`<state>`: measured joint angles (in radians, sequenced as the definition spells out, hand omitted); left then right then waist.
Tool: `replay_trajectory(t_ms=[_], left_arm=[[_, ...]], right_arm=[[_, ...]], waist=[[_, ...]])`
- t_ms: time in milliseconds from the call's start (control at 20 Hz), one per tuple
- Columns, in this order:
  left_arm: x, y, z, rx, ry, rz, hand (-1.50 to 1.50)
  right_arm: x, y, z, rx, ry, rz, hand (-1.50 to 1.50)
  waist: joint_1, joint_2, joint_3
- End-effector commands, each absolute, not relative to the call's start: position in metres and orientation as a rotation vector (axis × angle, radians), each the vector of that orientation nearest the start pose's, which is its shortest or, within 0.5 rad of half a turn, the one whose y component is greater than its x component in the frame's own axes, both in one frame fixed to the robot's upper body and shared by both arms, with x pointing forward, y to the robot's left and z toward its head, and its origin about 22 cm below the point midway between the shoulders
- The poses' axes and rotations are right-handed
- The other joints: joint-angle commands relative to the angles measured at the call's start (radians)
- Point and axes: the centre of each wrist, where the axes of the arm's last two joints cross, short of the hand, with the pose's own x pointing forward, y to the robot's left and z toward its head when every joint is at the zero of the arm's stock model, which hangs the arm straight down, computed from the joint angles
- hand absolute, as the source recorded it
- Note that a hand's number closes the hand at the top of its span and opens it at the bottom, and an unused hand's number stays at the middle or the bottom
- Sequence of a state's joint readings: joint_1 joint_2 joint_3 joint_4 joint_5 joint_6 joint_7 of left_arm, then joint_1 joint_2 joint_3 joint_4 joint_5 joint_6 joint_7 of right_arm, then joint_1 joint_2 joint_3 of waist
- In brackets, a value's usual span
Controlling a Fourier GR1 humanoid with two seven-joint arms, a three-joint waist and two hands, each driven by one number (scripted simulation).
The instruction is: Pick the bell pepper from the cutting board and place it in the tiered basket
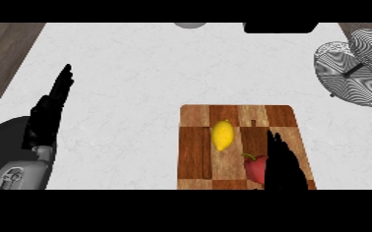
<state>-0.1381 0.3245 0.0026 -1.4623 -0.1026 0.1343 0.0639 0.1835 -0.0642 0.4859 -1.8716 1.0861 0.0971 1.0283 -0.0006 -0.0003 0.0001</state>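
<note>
In the head view, nearest the lower edge, the robot's black right hand [285,171] stands over the right part of the checkered wooden cutting board [195,150]; its fingers [276,142] look straight and spread, pointing up the board, curled round nothing. The red bell pepper with a green stem [252,170] lies on the board's near right part, just left of that hand, its right flank hidden behind the palm; whether they touch cannot be told. The pepper looks squat, with no clear long axis, its stem toward the upper left. So the coming move turns on closing leftward round the pepper, by my judgement; the right hand is much the nearer.

The black left hand [49,112] rests open at the left edge on its grey forearm [25,169], fingers up, well apart from the board.

A yellow lemon [223,135] lies upright-long near the board's middle, close up-left of the pepper; it could be nudged in the grasp. The wire tiered basket [344,71] stands at the white marbled bench's [138,69] far right; the way to it looks open.
</note>
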Motion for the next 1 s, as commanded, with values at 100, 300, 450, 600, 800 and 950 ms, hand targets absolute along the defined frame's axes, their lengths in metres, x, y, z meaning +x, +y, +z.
replay_trajectory(t_ms=[100,300,450,600,800,950], left_arm=[[0.269,0.287,0.029,0.443,-1.533,-0.233,0.00],[0.270,0.312,0.035,0.431,-1.532,-0.230,0.00],[0.281,0.294,0.028,0.431,-1.548,-0.229,0.00],[0.275,0.296,0.038,0.424,-1.539,-0.230,0.00],[0.295,0.274,0.057,0.431,-1.528,-0.224,0.00],[0.284,0.277,0.033,0.413,-1.536,-0.233,0.00]], right_arm=[[0.198,-0.125,0.035,-0.893,-0.709,0.664,-1.50],[0.192,-0.146,0.010,-0.868,-0.704,0.665,-1.50],[0.195,-0.129,-0.001,-0.815,-0.653,0.716,1.50],[0.197,-0.143,-0.018,-0.790,-0.641,0.896,1.50],[0.217,-0.136,0.007,-0.890,-0.702,0.913,1.50],[0.206,-0.122,0.009,-0.807,-0.757,0.799,1.50]], waist=[[0.003,0.000,0.000],[0.001,0.000,0.000],[0.000,0.001,0.000],[0.006,0.000,0.000],[0.000,0.000,0.000],[-0.001,0.000,0.000]])
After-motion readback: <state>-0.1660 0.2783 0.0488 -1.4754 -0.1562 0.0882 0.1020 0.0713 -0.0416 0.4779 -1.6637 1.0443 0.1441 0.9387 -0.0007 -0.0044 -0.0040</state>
